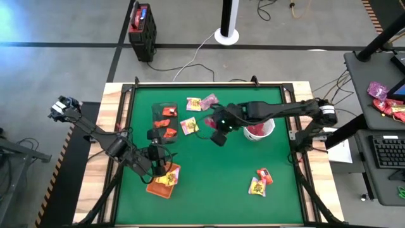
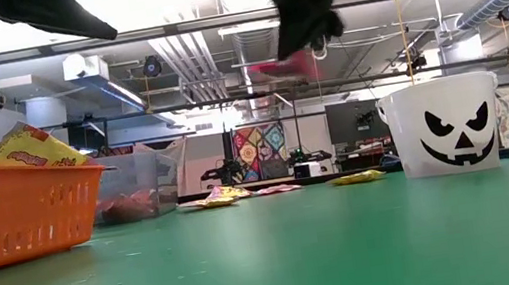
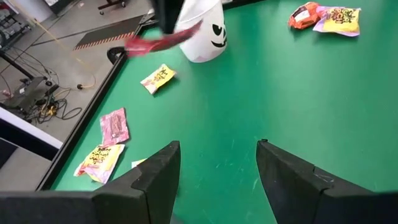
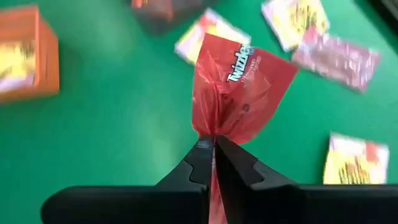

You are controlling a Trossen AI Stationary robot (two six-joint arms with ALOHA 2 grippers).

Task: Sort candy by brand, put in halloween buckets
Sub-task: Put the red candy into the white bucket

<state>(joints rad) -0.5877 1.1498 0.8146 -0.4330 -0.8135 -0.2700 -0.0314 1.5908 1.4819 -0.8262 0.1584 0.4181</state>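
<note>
My right gripper (image 4: 214, 146) is shut on a red Twizzlers packet (image 4: 239, 81) and hangs over the table's middle (image 1: 218, 132), just left of the white pumpkin-face bucket (image 1: 259, 130). In the low view the packet (image 2: 283, 65) is high above the table. My left gripper (image 3: 217, 149) is open and empty, hovering at the orange tray (image 1: 163, 182), which holds a yellow packet (image 2: 28, 151). The dark tub (image 1: 166, 120) with red candy stands toward the far side of the tray. From the left wrist view I see the white bucket (image 3: 208, 31) and the held packet (image 3: 158, 42). My right gripper pinches the Twizzlers packet by its gathered, crumpled middle (image 4: 214, 134) between its two fingertips. The fingers come down from above. The packet is lifted clear of the table, and its free ends stick out sideways beyond the fingertips.
Loose packets lie on the green mat: yellow ones (image 1: 189, 126) (image 1: 194, 104) and a pink one (image 1: 209, 100) at the far side, a yellow and an orange-red one (image 1: 259, 182) near the right. A red-and-black box (image 1: 142, 25) stands on the floor beyond the table.
</note>
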